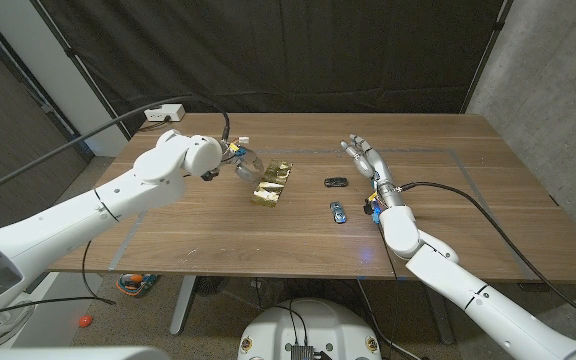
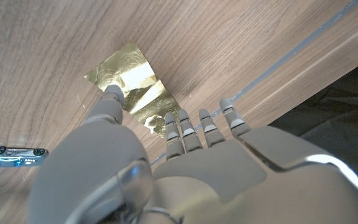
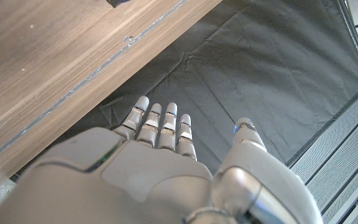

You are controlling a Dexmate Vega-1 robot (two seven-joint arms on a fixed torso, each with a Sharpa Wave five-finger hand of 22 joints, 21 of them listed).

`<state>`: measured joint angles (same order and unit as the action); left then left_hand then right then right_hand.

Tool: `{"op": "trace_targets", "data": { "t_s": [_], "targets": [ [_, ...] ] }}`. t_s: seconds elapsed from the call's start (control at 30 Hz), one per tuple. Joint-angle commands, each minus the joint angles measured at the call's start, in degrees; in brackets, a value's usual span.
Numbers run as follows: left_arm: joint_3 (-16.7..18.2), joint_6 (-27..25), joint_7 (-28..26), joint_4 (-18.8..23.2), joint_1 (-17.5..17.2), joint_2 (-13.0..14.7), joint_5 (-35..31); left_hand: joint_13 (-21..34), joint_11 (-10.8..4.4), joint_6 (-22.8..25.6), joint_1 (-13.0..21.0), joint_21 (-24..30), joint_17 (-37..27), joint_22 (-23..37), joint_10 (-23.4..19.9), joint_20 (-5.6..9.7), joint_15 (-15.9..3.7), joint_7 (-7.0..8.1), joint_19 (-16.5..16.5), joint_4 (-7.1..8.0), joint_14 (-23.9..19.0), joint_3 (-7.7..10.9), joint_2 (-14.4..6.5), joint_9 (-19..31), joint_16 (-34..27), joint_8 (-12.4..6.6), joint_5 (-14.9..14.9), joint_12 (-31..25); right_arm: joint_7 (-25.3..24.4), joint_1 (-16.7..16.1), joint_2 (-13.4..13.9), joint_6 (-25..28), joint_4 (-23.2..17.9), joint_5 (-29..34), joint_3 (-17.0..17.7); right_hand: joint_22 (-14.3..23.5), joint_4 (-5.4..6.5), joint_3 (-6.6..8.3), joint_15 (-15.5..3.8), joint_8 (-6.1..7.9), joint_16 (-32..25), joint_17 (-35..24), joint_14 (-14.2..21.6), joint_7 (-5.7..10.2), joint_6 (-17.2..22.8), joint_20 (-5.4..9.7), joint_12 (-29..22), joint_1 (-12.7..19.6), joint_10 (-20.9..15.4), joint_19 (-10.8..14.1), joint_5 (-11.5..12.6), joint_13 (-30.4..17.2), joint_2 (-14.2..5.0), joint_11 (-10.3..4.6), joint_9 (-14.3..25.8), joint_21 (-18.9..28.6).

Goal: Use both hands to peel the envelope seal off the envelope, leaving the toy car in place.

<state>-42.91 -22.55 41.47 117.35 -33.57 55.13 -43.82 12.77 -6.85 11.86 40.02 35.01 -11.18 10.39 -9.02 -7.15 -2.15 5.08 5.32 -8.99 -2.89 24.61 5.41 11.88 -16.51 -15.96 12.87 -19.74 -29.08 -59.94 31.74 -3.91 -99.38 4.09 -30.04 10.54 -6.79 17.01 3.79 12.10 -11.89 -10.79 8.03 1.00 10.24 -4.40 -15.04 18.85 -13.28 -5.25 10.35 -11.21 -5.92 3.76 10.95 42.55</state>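
with the gold envelope (image 1: 272,183) lying on the tabletop (image 1: 218,235) left of the black toy car (image 1: 336,182), the left hand (image 1: 240,158), open just above it, should pin it while the open, empty right hand (image 1: 365,160) crosses to peel.

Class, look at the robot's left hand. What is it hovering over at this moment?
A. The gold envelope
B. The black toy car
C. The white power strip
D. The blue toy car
A: in the left wrist view a fingertip of the left hand hovers over the gold envelope, while the blue toy car lies apart from it.
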Motion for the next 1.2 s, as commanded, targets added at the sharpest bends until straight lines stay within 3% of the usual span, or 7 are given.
{"op": "trace_targets", "data": {
  "t_s": [0.03, 0.37, 0.93, 1.2],
  "targets": [
    [0.34, 1.86, -3.02, -2.16, -2.85, -1.64, -1.82, 0.03, 0.13, -0.38, 0.73, -0.12, -0.02, 0.17, 0.0, -0.22, -0.27, -0.06, -0.25, 0.21, -0.34, -0.27, 0.12, 0.12, 0.15, 0.24, 0.37, 0.35, 0.1, 0.33, -0.46, -0.96, 1.6, -0.74, 0.03, 0.11, 0.18, 0.2, -0.03, 0.07, -0.3, -0.25, 0.53, -0.07, 0.57, 0.06, -0.37, -0.51, -0.47, 0.17, -0.08, -0.02, 0.16, 0.12, 0.03, -0.05],
    [1.17, 3.55, -10.55, -3.36, -6.28, -2.01, -3.5, 0.02, -0.17, -0.55, 1.04, -0.23, -0.05, 0.17, 0.1, 0.07, -0.44, -0.14, -0.66, 0.37, -0.22, -0.53, 0.36, 0.13, 0.4, 0.44, 0.56, 0.67, 0.22, 0.85, -1.02, -2.13, 3.36, -1.57, 0.0, 0.12, 0.21, 0.24, 0.0, -0.01, -0.27, -0.25, 0.65, -0.07, 0.56, 0.02, -0.31, -0.62, -0.48, 0.22, -0.11, -0.02, 0.13, 0.03, 0.03, -0.16],
    [-1.28, 4.81, -12.99, -6.92, -6.73, -4.18, -10.13, 0.02, -0.86, 0.07, 1.63, -0.36, -0.14, 0.22, -1.03, 0.97, -1.15, -0.01, -1.62, 0.74, -1.13, -0.89, 0.37, 0.14, 0.62, 0.44, 0.86, 0.59, -0.25, 0.73, -1.34, -3.28, 4.65, -2.42, 0.38, 0.13, 0.2, 0.38, 0.04, -0.21, -0.14, -0.23, 0.65, -0.14, 0.4, 0.06, -0.1, -0.72, -0.22, 0.38, -0.12, -0.02, 0.01, 0.05, 0.03, -0.36],
    [-1.79, 5.14, -14.56, -7.83, -7.65, -4.81, -13.04, -0.01, -1.7, 2.08, 2.6, -0.16, -0.22, 0.29, -3.21, 1.93, -2.2, 0.91, -3.13, 1.03, -3.46, -0.7, -0.54, 0.12, 0.46, -0.14, 1.01, -0.03, -0.39, 0.62, -1.42, -3.98, 5.18, -2.78, 0.56, 0.14, 0.21, 0.49, 0.08, -0.27, -0.14, -0.22, 0.81, -0.17, 0.39, -0.07, -0.06, -0.76, -0.27, 0.45, -0.13, -0.02, -0.11, 0.05, 0.03, -0.47]
  ]
}}
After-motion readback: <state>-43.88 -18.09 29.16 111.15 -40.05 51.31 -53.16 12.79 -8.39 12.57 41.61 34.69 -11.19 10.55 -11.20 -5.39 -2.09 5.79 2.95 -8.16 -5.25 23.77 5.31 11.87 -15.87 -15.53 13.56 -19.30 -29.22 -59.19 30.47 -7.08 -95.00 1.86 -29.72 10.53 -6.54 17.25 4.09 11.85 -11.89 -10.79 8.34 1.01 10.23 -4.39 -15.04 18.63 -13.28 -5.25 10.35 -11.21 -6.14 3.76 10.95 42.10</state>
